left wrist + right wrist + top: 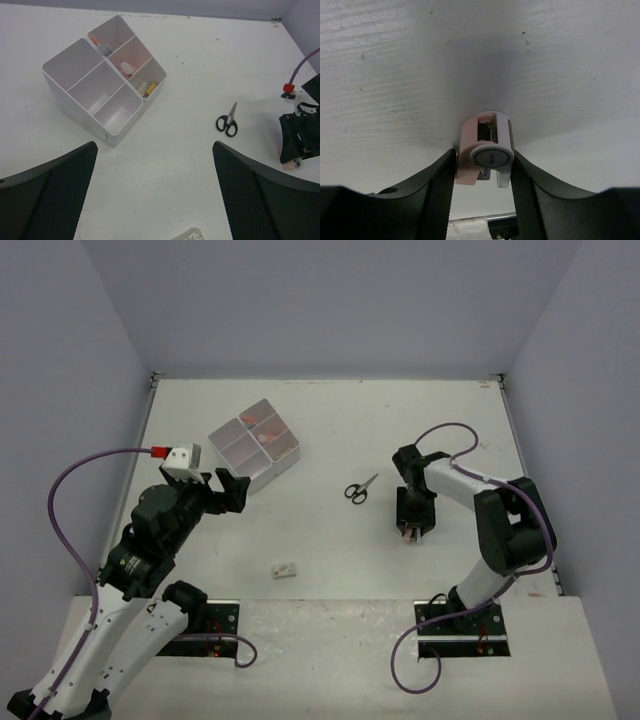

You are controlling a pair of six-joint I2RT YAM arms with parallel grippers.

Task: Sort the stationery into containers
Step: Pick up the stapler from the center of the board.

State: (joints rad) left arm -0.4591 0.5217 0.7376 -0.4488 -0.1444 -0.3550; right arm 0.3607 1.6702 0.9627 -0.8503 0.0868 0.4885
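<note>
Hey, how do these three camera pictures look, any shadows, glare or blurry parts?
Top view: even, soft light, no glare; scissors small but crisp. Left wrist view: bins sharp, the black fingers of the left end effector fill the bottom corners. Right wrist view: a broad shadow darkens the table around the pink and white piece, which is in focus between the fingers of the right end effector.

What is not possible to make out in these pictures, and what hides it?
- Bins: left wrist view, walls hide most contents; top view, too small.
- White piece: left wrist view, cut by bottom edge; top view, too small to name.
- Right gripper: right wrist view, whether it presses the pink-white item is unclear; top view, gripper covers it.
</note>
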